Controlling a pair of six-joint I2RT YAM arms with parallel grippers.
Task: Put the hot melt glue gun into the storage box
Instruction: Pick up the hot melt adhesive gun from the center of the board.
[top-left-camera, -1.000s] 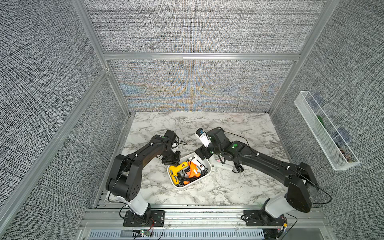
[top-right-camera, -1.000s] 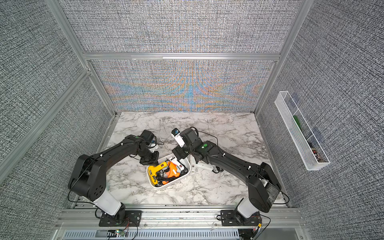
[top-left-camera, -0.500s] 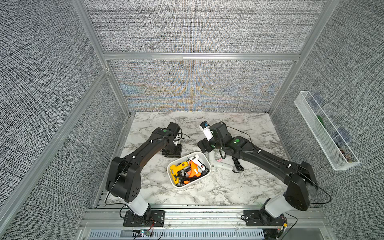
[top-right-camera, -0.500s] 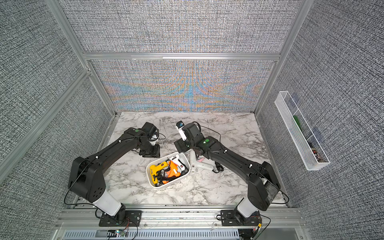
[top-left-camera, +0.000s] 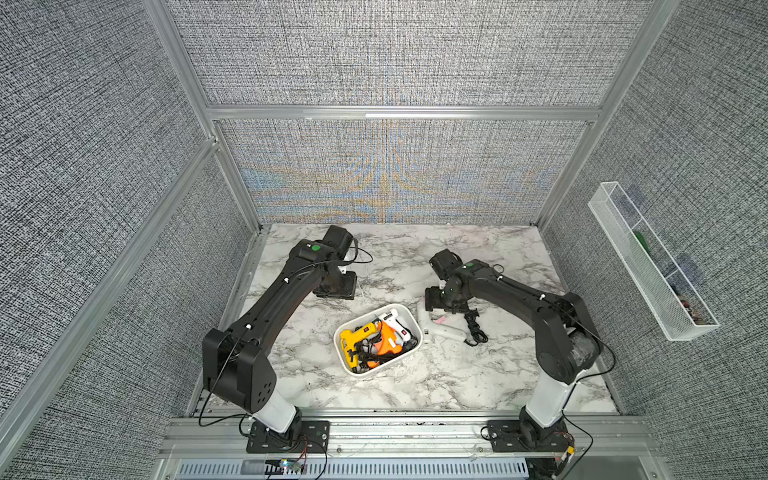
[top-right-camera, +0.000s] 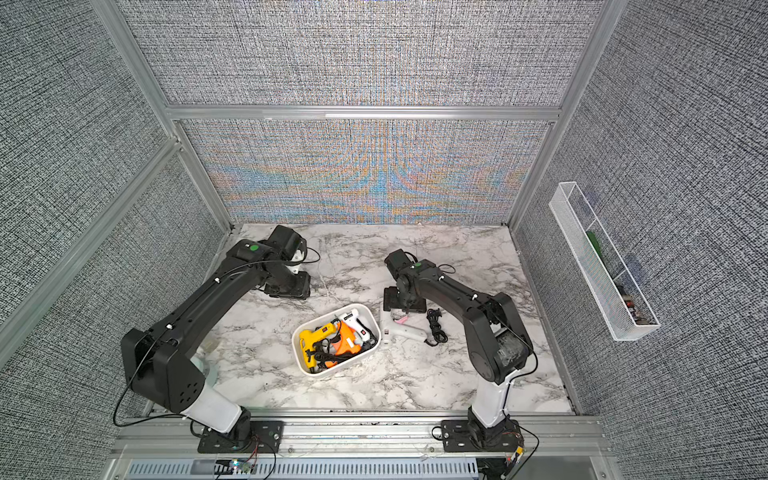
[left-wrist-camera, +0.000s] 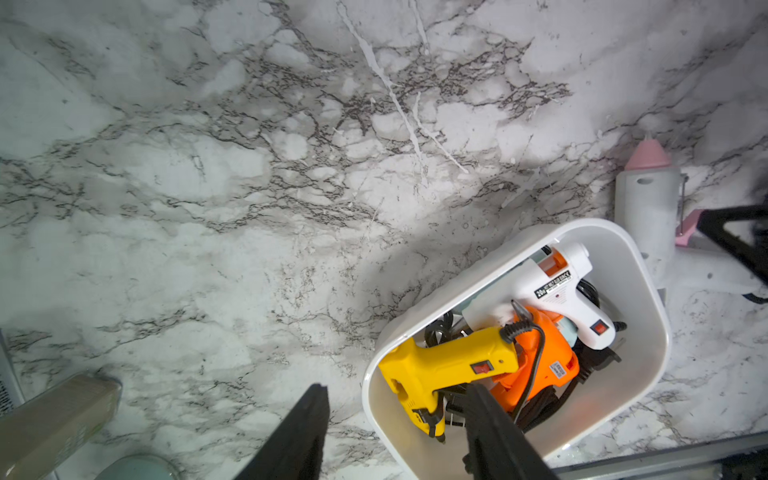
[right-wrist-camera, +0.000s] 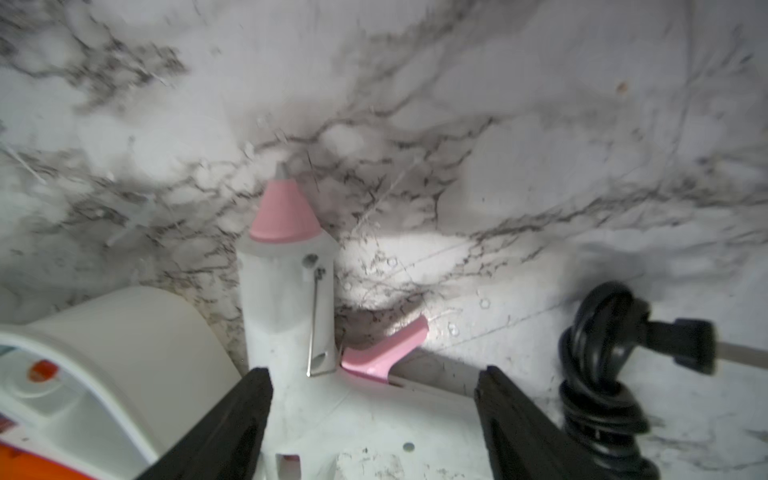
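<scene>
Box (left-wrist-camera: 640, 291): holds yellow gun (left-wrist-camera: 449, 361), orange gun (left-wrist-camera: 548, 357), white gun (left-wrist-camera: 557, 282).
Pink-tipped gun (right-wrist-camera: 286, 299): beside box.
Right gripper (right-wrist-camera: 374, 374): wide, over it.
Left gripper (left-wrist-camera: 395, 388): parted, empty.

2 top views overlook the table (top-left-camera: 415, 257); wrist views sit seemingly close.

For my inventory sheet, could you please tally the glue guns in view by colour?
Yellow glue gun: 1
Orange glue gun: 1
White glue gun: 1
White-and-pink glue gun: 1
Total: 4, though the storage box may hide more.
</scene>
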